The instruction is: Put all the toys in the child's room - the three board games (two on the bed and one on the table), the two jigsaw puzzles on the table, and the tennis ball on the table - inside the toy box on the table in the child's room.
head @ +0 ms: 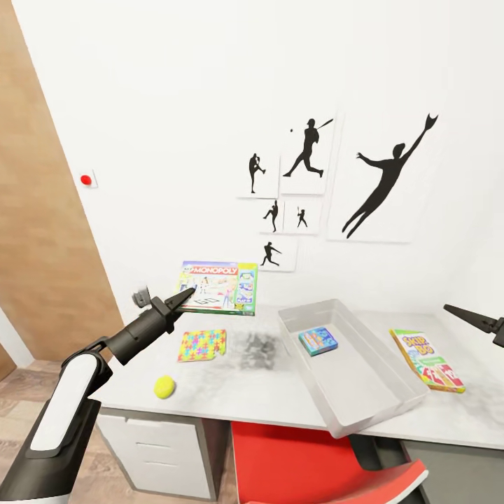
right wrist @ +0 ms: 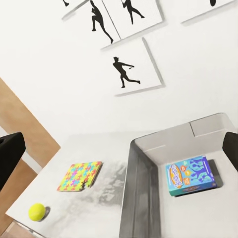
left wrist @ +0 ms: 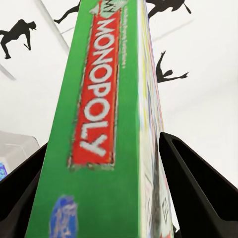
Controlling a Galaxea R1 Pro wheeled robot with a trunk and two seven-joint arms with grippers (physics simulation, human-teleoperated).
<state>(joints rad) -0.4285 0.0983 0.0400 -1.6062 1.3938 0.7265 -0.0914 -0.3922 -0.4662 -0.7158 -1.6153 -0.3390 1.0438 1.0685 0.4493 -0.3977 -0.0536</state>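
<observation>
— Looking across the desk (head: 280,392), what was seen around the toy box (head: 364,392)?

— A small blue box (head: 318,341) was seen lying flat inside the toy box, on its floor. A Skip-Bo game (head: 428,360) was laid flat on the desk just beside the box, on the robot's right. On the other side, a colourful jigsaw puzzle (head: 201,345) was placed flat, and the tennis ball (head: 164,386) was found near the front edge, apart from it.

— And the Monopoly box (head: 218,287)?

— It was held clear of the desk, pinched between the fingers of the left gripper (head: 189,294); its green edge was shown clamped between both fingers in the left wrist view (left wrist: 99,148).

— Was anything noted in the way?

— Only a bare stretch of desk was seen between the held game and the toy box. A red chair (head: 315,462) was tucked under the desk front.

— The right gripper (head: 465,316)?

— It was held above the desk's right end; it was spread open.
</observation>
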